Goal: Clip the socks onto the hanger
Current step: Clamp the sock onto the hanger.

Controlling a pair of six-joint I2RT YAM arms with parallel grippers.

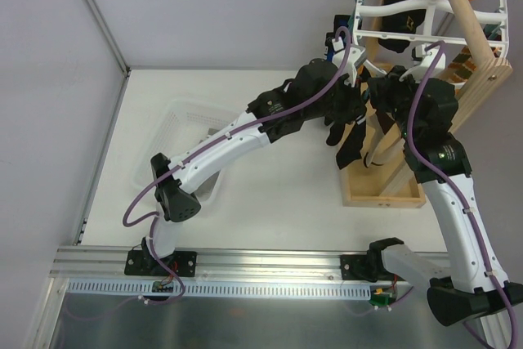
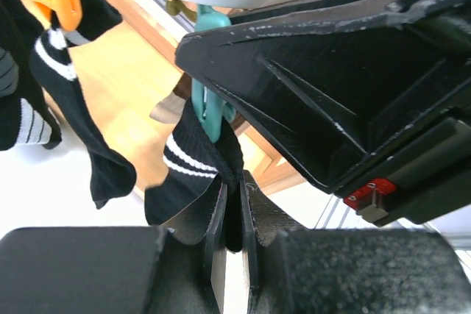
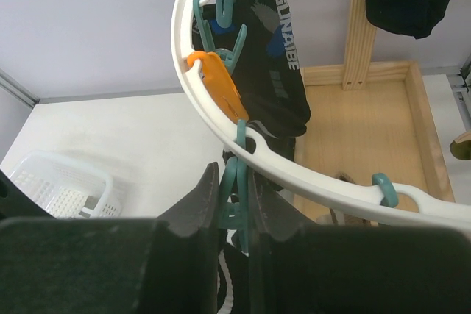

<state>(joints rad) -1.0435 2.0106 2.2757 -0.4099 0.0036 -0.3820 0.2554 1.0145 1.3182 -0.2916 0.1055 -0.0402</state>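
The white hanger (image 1: 409, 36) hung at the far right. Beneath its rim a black sock (image 2: 193, 165) hung lengthwise, striped end uppermost, pinched in the left gripper's (image 2: 234, 198) nearly shut jaws. The right gripper (image 3: 234, 185) squeezed a teal peg (image 3: 237, 217).

Bright, even light, soft shadows on table (image 1: 270, 202); wrist cams' close-up jaws blurry, bkgd sharper.

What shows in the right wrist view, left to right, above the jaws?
white mesh basket → lettered black sock → wooden post → dark sock
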